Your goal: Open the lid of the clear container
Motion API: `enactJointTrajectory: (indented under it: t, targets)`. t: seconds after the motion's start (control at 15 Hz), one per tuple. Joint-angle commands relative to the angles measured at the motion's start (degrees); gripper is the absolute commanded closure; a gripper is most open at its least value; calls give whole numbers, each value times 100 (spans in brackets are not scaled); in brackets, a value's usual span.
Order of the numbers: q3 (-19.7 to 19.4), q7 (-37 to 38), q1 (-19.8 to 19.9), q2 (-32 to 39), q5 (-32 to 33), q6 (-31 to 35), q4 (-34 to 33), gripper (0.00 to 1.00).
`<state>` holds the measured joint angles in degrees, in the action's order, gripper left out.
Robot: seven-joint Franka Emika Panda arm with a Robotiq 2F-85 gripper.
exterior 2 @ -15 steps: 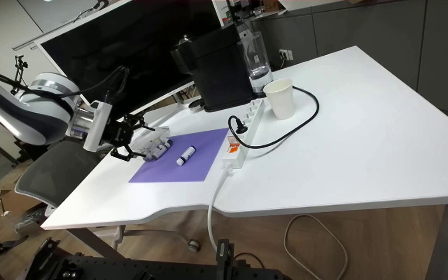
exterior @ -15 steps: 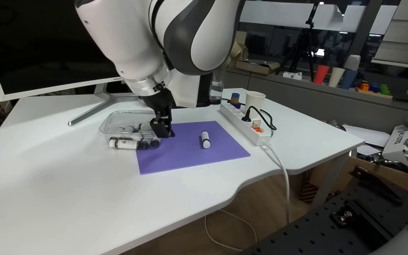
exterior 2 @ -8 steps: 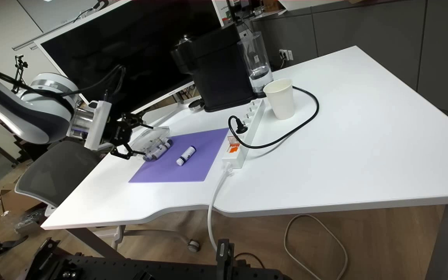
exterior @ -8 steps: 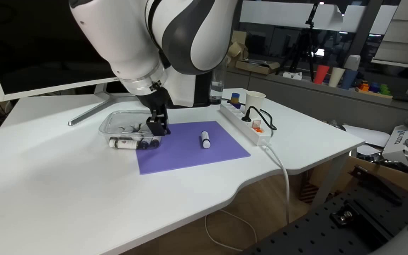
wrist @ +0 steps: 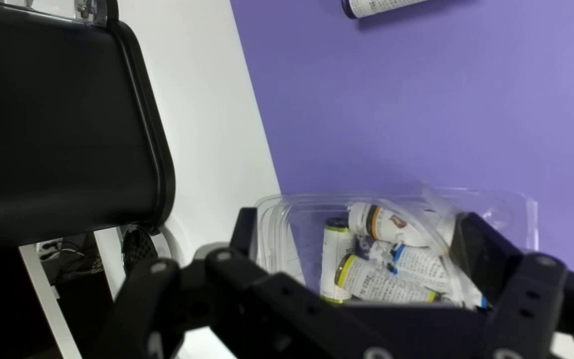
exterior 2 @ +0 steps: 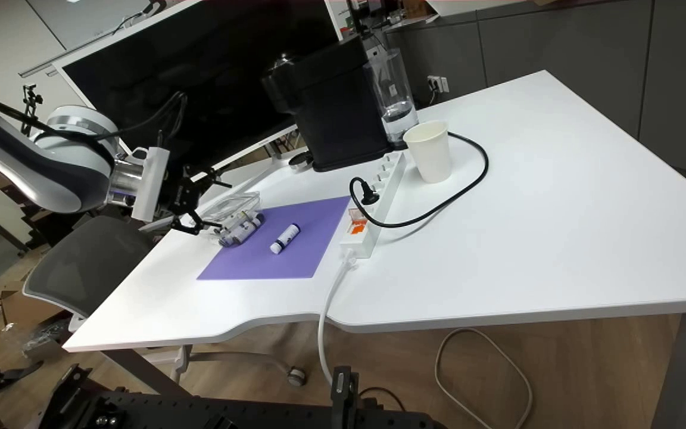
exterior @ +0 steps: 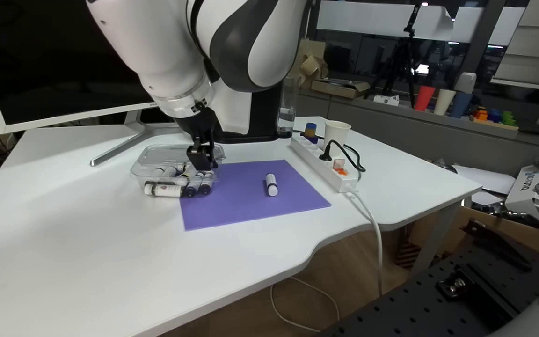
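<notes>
Largely between the widely spread fingers (wrist: 491,252), one glossy, see-through lid (wrist: 449,265), its edge bowed, lies over one shallow clear container (wrist: 308,234) showing at least four labelled tubes (wrist: 381,281), while one loose tube (wrist: 384,6) lies beyond the fingers.

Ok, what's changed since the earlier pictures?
The gripper has moved up in both exterior views, and left in the first, fingers apart; the lid seems lifted at one edge, but I can't tell whether it's gripped. The white cylinder, purple sheet and paper cup stayed put.
</notes>
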<state>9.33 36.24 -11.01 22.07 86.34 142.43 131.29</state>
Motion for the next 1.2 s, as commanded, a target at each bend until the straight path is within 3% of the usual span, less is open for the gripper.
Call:
enactJointTrajectory:
  t: [0.0, 0.53, 1.13]
  targets:
    - [12, 481, 10, 31, 294, -11, -203, 0]
    - [27, 1393, -1, -162, 714, -202, -862, 0]
    - [3, 1430, 93, -532, 491, -585, -1507, 0]
